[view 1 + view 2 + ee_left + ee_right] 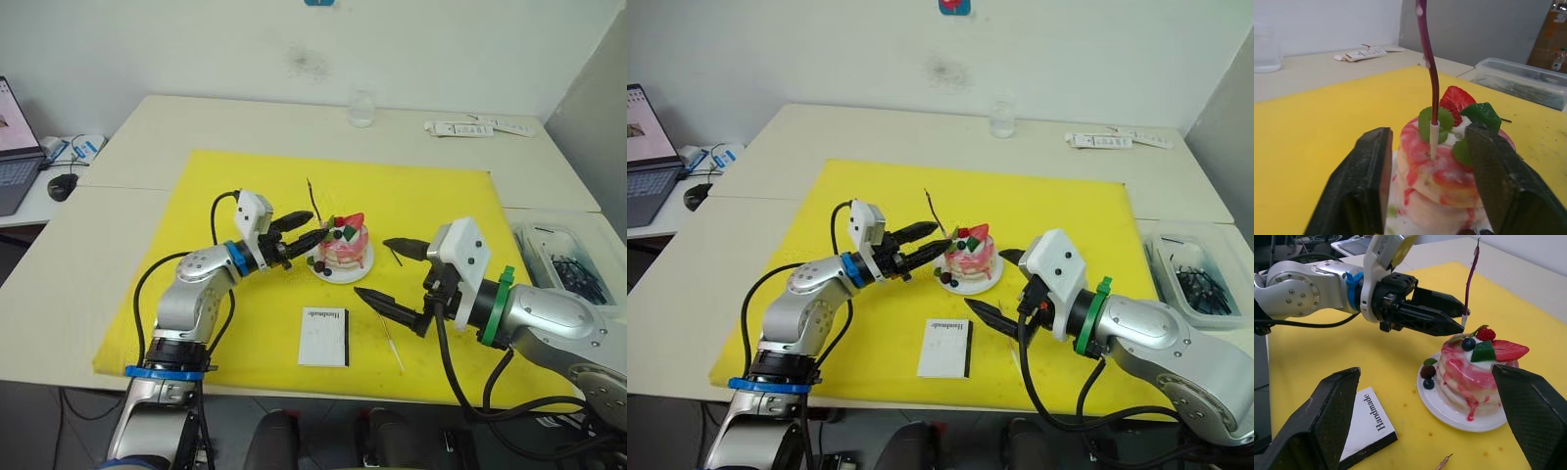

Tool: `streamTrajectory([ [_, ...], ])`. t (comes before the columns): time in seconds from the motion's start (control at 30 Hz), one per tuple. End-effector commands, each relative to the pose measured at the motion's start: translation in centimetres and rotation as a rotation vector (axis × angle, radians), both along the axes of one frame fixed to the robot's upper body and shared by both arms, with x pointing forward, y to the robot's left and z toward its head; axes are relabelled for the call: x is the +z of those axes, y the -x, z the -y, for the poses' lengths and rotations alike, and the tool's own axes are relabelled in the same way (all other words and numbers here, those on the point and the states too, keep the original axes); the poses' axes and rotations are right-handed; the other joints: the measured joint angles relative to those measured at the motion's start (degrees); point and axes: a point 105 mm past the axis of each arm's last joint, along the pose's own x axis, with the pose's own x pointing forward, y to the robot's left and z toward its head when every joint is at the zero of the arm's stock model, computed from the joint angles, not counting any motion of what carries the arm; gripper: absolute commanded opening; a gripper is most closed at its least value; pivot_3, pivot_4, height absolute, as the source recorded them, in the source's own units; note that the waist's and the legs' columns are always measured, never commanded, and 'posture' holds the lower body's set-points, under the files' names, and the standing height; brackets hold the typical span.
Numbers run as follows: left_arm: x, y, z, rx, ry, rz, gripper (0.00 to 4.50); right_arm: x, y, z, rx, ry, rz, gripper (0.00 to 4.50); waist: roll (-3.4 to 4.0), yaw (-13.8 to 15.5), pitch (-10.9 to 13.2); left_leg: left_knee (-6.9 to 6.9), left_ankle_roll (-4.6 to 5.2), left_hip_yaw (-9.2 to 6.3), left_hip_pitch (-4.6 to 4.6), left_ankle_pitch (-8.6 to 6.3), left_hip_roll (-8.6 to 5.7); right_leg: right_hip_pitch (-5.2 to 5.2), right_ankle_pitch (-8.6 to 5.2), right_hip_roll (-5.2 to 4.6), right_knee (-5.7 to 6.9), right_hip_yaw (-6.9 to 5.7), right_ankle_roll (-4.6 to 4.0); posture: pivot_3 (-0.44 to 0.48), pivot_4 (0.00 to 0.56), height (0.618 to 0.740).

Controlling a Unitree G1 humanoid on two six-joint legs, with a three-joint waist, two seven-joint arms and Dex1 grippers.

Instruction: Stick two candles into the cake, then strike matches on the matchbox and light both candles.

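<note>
- Cake [344, 248] mid yellow mat [235, 176], one candle [313, 203] standing in it; left gripper [312, 228] released, fingers flanking the cake's left edge
- Right gripper [388, 271] gaping, empty, right of cake; matchbox [324, 336] near front mat edge; second candle [393, 348] lying beside it
- Pale table [147, 137]; bin [563, 259] far right

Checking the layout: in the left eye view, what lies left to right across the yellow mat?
Left gripper → cake → right gripper; the matchbox sits nearer, its place in the order unclear.

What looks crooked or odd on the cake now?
The candle stands in the cake near its edge, bent and leaning rather than straight. The left end effector is open around its base.
</note>
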Motion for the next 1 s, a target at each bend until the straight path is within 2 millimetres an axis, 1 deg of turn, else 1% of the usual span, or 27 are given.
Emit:
streamTrajectory([
  [0.03, 2.1, 0.4, -1.2, 0.033, -0.013, 0.074, 3.31, 1.1, 0.0, 0.2, -0.016, -0.025, 0.065, 4.50, 0.00, 0.0, 0.0, 0.00, 0.00, -0.01, 0.01, 0.00, 0.00, 0.00, 0.00, 0.00, 0.01, -0.01, 0.00, 0.000, 0.150, 0.740],
  [0.07, 2.4, 0.7, -1.6, 0.035, -0.024, 0.077, 3.31, 1.1, 0.1, 0.3, -0.020, -0.025, 0.069, 4.50, 0.00, 0.0, 0.0, 0.00, 0.00, -0.01, 0.01, 0.00, 0.00, 0.00, -0.01, 0.01, 0.01, -0.02, 0.01, 0.000, 0.150, 0.740],
  [0.13, 3.1, 1.8, -2.8, 0.003, -0.068, 0.054, 3.31, 1.0, 0.3, 0.9, -0.029, -0.007, 0.072, 4.50, 0.00, -0.1, 0.0, 0.00, 0.00, -0.01, 0.01, 0.00, 0.01, 0.00, -0.01, 0.00, 0.02, -0.01, 0.02, 0.000, 0.150, 0.740],
  [0.2, 3.1, 3.5, -3.0, -0.073, -0.124, 0.018, 3.31, 0.2, 0.8, 1.5, -0.036, 0.042, 0.057, 4.50, 0.01, -0.1, 0.0, -0.02, 0.00, 0.00, 0.01, 0.00, 0.05, -0.01, -0.01, -0.01, 0.01, 0.01, 0.01, 0.000, 0.150, 0.740],
  [0.27, 2.3, 5.8, -2.6, -0.202, -0.191, -0.040, 3.31, -1.1, 1.6, 2.2, -0.033, 0.101, 0.019, 4.50, 0.02, -0.1, 0.0, -0.04, -0.01, 0.01, 0.00, 0.00, 0.04, -0.03, -0.01, -0.02, -0.01, -0.01, 0.01, 0.000, 0.150, 0.740],
  [0.33, 0.9, 8.7, -1.9, -0.357, -0.288, -0.092, 3.31, -2.5, 2.0, 2.9, -0.056, 0.151, -0.017, 4.50, 0.02, -0.1, 0.0, -0.08, -0.01, 0.04, 0.01, 0.00, 0.02, -0.02, -0.04, -0.10, -0.03, -0.01, 0.00, 0.000, 0.150, 0.740],
  [0.4, -0.3, 10.8, -0.9, -0.465, -0.353, -0.108, 3.31, -3.9, 2.3, 3.4, -0.083, 0.188, -0.056, 4.50, 0.05, -0.1, 0.0, -0.08, -0.02, 0.05, 0.03, -0.01, 0.00, 0.00, -0.07, -0.14, -0.05, 0.00, 0.00, 0.000, 0.150, 0.740],
  [0.47, -0.9, 12.4, 0.4, -0.547, -0.342, -0.127, 3.31, -5.3, 2.8, 3.5, -0.102, 0.202, -0.101, 4.50, 0.05, 0.1, 0.0, -0.05, -0.02, 0.05, 0.04, 0.00, -0.03, 0.01, -0.07, -0.19, -0.01, -0.02, 0.01, 0.000, 0.150, 0.740],
  [0.57, -0.9, 13.4, 1.8, -0.596, -0.302, -0.128, 3.31, -6.8, 3.5, 3.3, -0.114, 0.202, -0.157, 4.50, 0.04, 0.1, 0.0, 0.04, 0.00, 0.03, 0.06, 0.03, -0.01, 0.04, -0.06, -0.22, 0.01, -0.03, -0.01, 0.000, 0.150, 0.740],
  [0.63, -1.0, 13.8, 2.4, -0.619, -0.295, -0.126, 3.31, -7.8, 3.8, 3.1, -0.125, 0.207, -0.188, 4.50, 0.04, 0.1, 0.0, 0.08, 0.09, 0.03, 0.16, 0.08, 0.00, 0.12, 0.01, -0.24, 0.04, -0.02, -0.09, 0.000, 0.150, 0.740],
  [0.77, -1.0, 13.6, 2.7, -0.623, -0.295, -0.111, 3.31, -9.5, 3.7, 3.2, -0.170, 0.220, -0.219, 4.50, 0.05, 0.0, 0.0, 0.05, 0.13, 0.06, 0.35, 0.10, 0.00, 0.21, 0.02, -0.23, 0.07, 0.01, -0.11, 0.000, 0.150, 0.740],
  [0.93, -0.8, 13.5, 2.9, -0.617, -0.289, -0.104, 3.31, -10.3, 3.6, 3.1, -0.188, 0.213, -0.228, 4.50, 0.05, 0.0, 0.0, 0.00, 0.12, 0.11, 0.35, 0.10, -0.01, 0.20, -0.01, -0.08, 0.05, 0.05, -0.14, 0.000, 0.150, 0.740],
  [1.0, -0.8, 13.6, 2.9, -0.618, -0.289, -0.103, 3.33, -10.6, 3.6, 3.0, -0.191, 0.211, -0.231, 4.12, 0.05, 0.1, 0.0, -0.02, 0.12, 0.10, 0.33, 0.09, 0.00, 0.19, -0.04, -0.08, 0.02, 0.05, -0.13, 0.000, 0.150, 0.740],
])
